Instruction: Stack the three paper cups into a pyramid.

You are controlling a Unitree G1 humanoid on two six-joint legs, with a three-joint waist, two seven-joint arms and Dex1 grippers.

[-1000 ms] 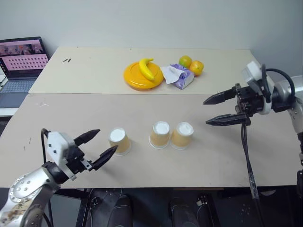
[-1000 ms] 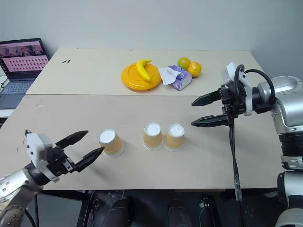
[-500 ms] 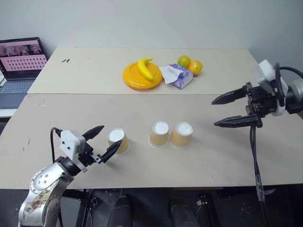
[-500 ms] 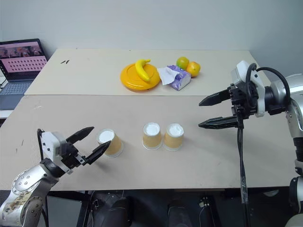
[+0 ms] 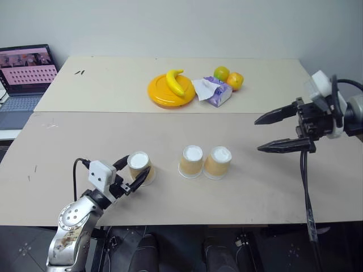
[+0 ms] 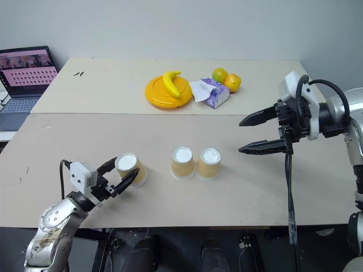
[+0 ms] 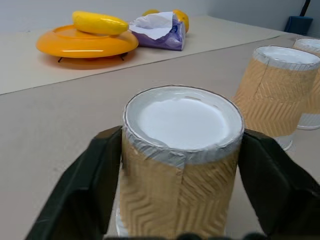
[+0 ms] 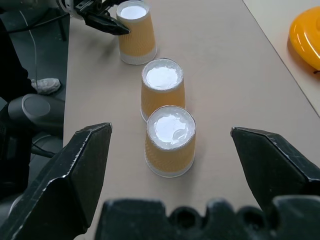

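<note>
Across the lower centre of my beige table (image 5: 238,198) stand three upturned paper cups (image 5: 192,161). My left gripper (image 5: 131,174) has closed on the leftmost cup (image 5: 140,166); my right gripper (image 5: 281,132) hangs spread wide and empty, right of frame. Upper left sits a laptop (image 5: 25,76) before the grey wall (image 5: 181,25).

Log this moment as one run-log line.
left gripper: shut on left cup | right gripper: open, raised over table | other two cups: side by side, upside down | pyramid: not started
</note>
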